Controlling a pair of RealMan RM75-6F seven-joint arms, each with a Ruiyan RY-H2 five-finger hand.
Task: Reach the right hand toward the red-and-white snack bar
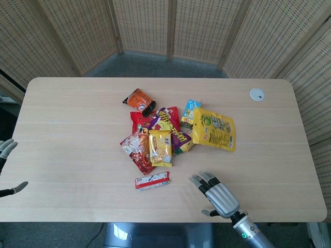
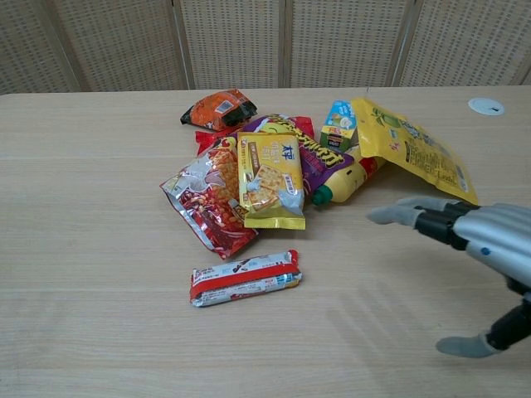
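The red-and-white snack bar (image 1: 152, 181) (image 2: 245, 278) lies flat on the table in front of the snack pile, alone near the front edge. My right hand (image 1: 217, 196) (image 2: 473, 249) hovers over the table to the right of the bar, fingers spread and pointing toward the pile, holding nothing. A clear gap of bare wood separates it from the bar. My left hand (image 1: 6, 168) shows only at the far left edge of the head view, off the table, fingers apart and empty.
Behind the bar is a heap of snacks: a yellow cracker pack (image 1: 160, 147), a red bag (image 1: 137, 152), an orange packet (image 1: 138, 99), a large yellow pouch (image 1: 214, 129). A white disc (image 1: 257, 94) sits at the back right of the table (image 1: 77, 129).
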